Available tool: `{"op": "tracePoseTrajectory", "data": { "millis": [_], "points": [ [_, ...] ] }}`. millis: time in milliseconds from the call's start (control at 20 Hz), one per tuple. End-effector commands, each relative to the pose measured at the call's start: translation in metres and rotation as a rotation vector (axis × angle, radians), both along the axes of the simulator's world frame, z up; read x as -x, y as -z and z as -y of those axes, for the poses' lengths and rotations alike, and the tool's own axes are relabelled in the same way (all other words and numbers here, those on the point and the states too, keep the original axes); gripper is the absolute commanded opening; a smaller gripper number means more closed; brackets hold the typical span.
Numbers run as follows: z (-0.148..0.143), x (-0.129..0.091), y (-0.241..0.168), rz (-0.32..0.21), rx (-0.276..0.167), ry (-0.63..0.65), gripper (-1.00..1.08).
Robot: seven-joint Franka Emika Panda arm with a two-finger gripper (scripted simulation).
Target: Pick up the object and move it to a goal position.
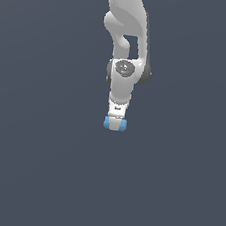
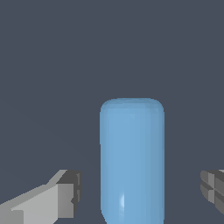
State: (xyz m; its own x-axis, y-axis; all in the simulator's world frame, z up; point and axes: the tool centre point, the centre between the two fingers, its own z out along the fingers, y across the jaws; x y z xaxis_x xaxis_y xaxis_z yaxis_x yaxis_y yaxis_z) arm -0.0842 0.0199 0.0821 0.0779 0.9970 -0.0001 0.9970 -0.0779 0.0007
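Exterior view: white Panda arm (image 1: 125,41) reaching in from the top edge, hanging straight down near the middle of the picture, wrist joint with a dark round cap facing the camera. At its lower end, the white tool (image 1: 115,124), pointing down at the flat dark slate-grey bench (image 1: 31,175). Right at the tool's tip, the light-blue block (image 1: 115,124), lying crosswise, with only its two rounded ends peeking out past the white body on the exterior view's left and the exterior view's right. Block wider than the tool's tip. Cannot tell from this view whether the block rests on the bench or hangs just above it; no clear shadow or gap visible.

Wrist view: block (image 2: 132,159) filling the middle, a plain, unmarked, smooth rounded slab with a faint highlight low on its face. One grey finger (image 2: 65,194) on one side of the block, the other finger (image 2: 213,190) at the opposite picture edge, only partly in frame. Clear strips of dark bench (image 2: 52,65) showing between each finger pad and the block's flanks, wider on the side of the partly cropped finger. Tool (image 2: 139,192) therefore spread, straddling the block with the pads apart from it, touching neither side. Block sitting between the two fingers, a little nearer the fully visible one.

Bench plain and uniform in both views.
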Motion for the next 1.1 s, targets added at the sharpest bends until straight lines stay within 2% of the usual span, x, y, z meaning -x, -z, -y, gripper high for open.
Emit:
{"op": "tracePoseTrajectory", "data": {
  "millis": [0, 300, 550, 600, 1050],
  "points": [
    [0.000, 0.001, 0.009, -0.001, 0.000, -0.001, 1.00],
    [0.000, 0.001, 0.036, -0.001, 0.000, -0.004, 1.00],
    [0.000, 0.001, 0.043, -0.001, 0.000, -0.004, 1.00],
    [0.000, 0.001, 0.043, -0.001, 0.000, -0.004, -1.00],
    [0.000, 0.001, 0.043, -0.001, 0.000, -0.004, -1.00]
  ]
}}
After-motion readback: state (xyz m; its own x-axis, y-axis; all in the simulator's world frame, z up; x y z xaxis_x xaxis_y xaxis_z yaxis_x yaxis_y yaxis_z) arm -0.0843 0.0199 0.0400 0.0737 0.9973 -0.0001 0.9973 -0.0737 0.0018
